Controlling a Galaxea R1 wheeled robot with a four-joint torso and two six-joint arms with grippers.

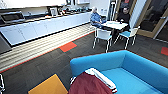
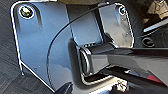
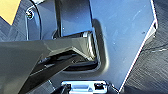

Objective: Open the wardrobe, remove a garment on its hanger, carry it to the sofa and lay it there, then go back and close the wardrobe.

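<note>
Maroon garment (image 1: 87,86) being shown at the near end of the blue sofa (image 1: 140,67).

The garment, with its white striped trim (image 1: 101,77), is being seen low in the head view, touching the sofa's near arm and the edge of the seat; it is not being gripped. Both grippers are fully open. Beyond the sofa, two people are being seated at a white table (image 1: 115,24), with white-and-teal chairs (image 1: 103,35) beside it and a long white counter (image 1: 45,26) along the wall.
</note>
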